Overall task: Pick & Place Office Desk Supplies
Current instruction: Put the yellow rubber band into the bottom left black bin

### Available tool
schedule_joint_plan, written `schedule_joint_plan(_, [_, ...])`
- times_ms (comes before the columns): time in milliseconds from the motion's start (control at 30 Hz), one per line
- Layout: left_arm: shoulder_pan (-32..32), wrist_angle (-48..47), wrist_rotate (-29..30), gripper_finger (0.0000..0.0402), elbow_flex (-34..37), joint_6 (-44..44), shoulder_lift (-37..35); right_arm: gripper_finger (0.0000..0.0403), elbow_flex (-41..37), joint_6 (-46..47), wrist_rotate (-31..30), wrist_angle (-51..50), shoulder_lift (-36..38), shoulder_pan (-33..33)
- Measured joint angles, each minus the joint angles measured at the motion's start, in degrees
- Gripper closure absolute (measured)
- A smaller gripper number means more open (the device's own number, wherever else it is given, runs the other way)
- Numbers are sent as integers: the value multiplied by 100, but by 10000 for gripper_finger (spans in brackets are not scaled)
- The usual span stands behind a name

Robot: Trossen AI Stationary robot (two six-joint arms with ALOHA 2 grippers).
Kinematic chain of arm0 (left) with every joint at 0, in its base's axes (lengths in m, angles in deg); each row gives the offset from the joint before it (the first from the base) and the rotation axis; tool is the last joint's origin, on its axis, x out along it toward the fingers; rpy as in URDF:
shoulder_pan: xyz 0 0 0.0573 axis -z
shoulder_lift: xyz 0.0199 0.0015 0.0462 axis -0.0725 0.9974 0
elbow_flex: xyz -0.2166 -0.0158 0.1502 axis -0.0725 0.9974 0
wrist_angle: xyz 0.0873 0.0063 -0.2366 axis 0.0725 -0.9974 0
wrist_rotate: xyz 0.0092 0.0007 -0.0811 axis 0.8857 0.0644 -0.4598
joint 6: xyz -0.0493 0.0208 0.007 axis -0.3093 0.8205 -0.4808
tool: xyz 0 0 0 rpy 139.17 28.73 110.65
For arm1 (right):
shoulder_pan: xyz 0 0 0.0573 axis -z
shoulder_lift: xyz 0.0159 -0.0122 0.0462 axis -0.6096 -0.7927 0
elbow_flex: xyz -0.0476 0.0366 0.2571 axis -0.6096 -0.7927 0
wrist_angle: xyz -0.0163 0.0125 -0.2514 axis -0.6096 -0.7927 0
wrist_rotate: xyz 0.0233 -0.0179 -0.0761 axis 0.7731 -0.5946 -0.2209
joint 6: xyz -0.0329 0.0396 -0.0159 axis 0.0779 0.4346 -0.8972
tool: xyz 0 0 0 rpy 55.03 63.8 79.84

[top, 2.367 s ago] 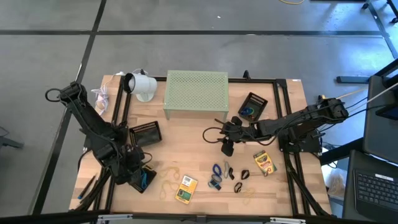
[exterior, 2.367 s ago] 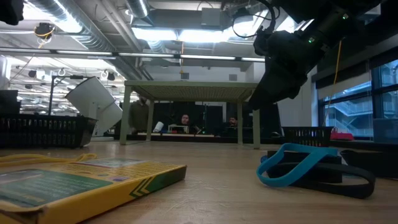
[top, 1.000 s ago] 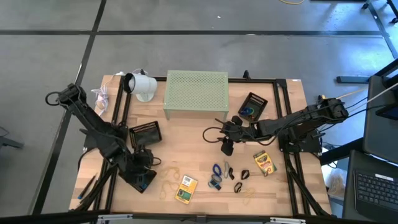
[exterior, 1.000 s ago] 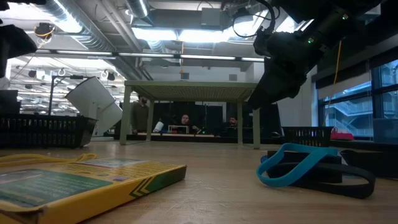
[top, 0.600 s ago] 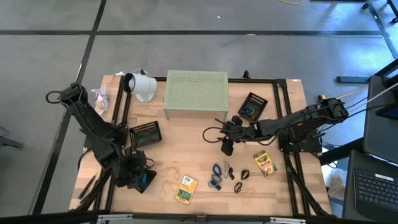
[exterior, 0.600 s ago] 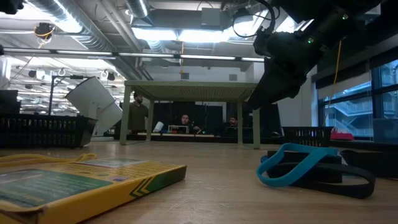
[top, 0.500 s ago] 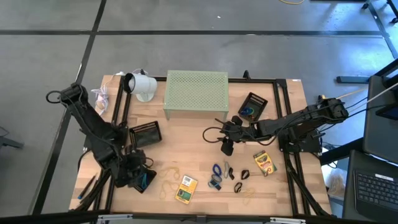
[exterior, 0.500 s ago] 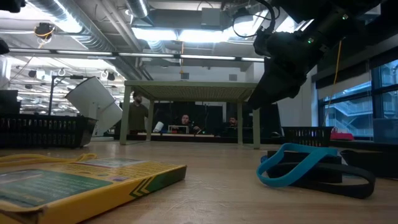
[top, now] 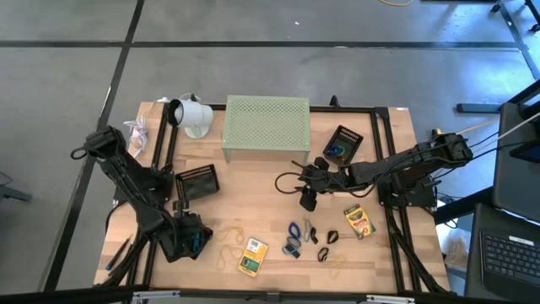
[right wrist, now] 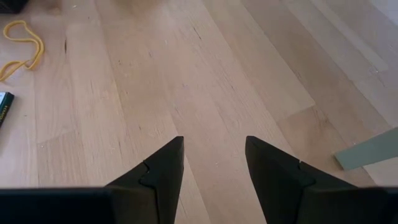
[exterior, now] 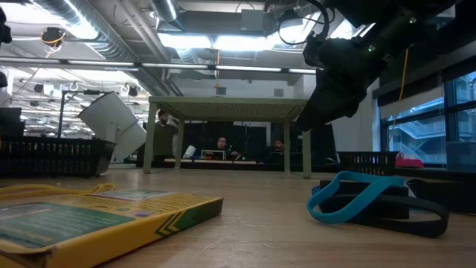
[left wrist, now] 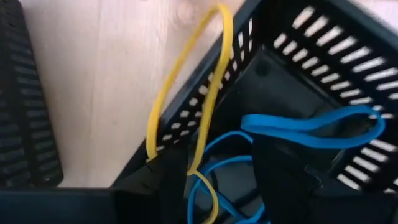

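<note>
My left gripper (top: 187, 239) hangs open, pointing steeply down over a black mesh basket (left wrist: 298, 68) at the table's near left. A yellow rubber band (left wrist: 186, 81) lies draped over the basket's wall. Blue bands (left wrist: 311, 127) lie inside the basket. My right gripper (top: 308, 201) stands open above bare wood mid-table (right wrist: 211, 165). Two yellow-green card boxes (top: 252, 256) (top: 359, 221) lie flat on the table. Loose bands and black clips (top: 297, 234) lie between them. Tan bands (top: 228, 245) lie near the left box. My left gripper has the yellow band's near end (left wrist: 194, 167) around one fingertip (left wrist: 165, 177). One strand goes behind that finger's outer side and the other runs along its inner side. No pinch shows, since the fingers stand apart. The band's far loop rests slack on the basket's wall.
A pale green perforated riser (top: 266, 127) stands at the far middle, with a white cup-shaped object (top: 194, 116) to its left. Two more black baskets sit on the table: one (top: 197, 180) at the left, one (top: 342, 143) at the far right.
My left gripper has sunk toward the basket at the near left and shifted slightly toward the near edge, tipping to point more steeply down.
</note>
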Motion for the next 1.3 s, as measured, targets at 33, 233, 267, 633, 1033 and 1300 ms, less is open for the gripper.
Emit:
schedule_joint_plan(33, [0, 0, -57, 229, 0, 3, 15, 227, -1, 0, 0, 1, 0, 0])
schedule_joint_plan(233, [0, 0, -92, 258, 0, 41, 18, 227, -1, 0, 0, 1, 0, 0])
schedule_joint_plan(267, [0, 0, -92, 271, 0, 58, 18, 227, -1, 0, 0, 1, 0, 0])
schedule_joint_plan(633, [0, -11, -285, 399, -35, 397, 19, 227, -1, 0, 0, 2, 0, 0])
schedule_joint_plan(1033, [195, -1741, 584, 399, -1994, 1011, 14, 227, 0, -15, 0, 2, 0, 0])
schedule_joint_plan(1300, [502, -3108, 871, 399, -2768, 317, 14, 227, -2, -15, 0, 1, 0, 0])
